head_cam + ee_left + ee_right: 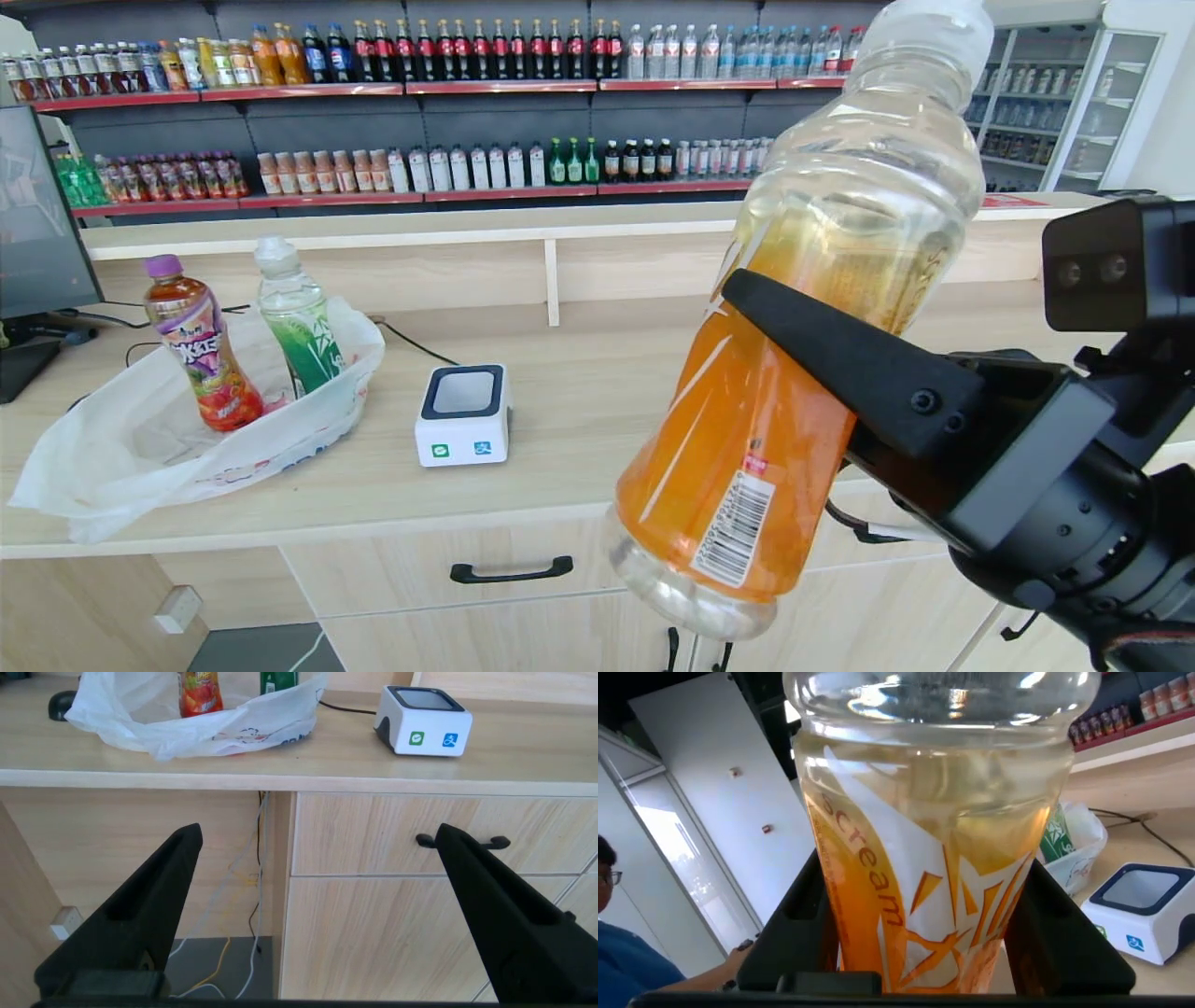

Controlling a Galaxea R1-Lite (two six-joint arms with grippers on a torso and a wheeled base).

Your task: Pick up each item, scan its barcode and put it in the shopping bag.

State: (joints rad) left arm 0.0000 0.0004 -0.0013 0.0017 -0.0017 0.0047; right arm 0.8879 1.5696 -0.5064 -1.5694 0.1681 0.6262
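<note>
My right gripper (794,373) is shut on an orange drink bottle (794,355), held tilted high above the counter's front right, its barcode (733,527) facing the head camera. The same bottle (924,859) stands between my right fingers in the right wrist view. A white barcode scanner (463,415) sits on the counter's middle. To its left lies a white shopping bag (140,439) holding a red-labelled bottle (201,345) and a green-labelled bottle (297,317). My left gripper (313,905) is open and hangs below the counter edge, in front of the cabinet.
A monitor (37,224) stands at the counter's far left. A cable (411,343) runs behind the scanner. Drawers with a black handle (511,570) are under the counter. Shelves of bottles (467,56) line the back wall.
</note>
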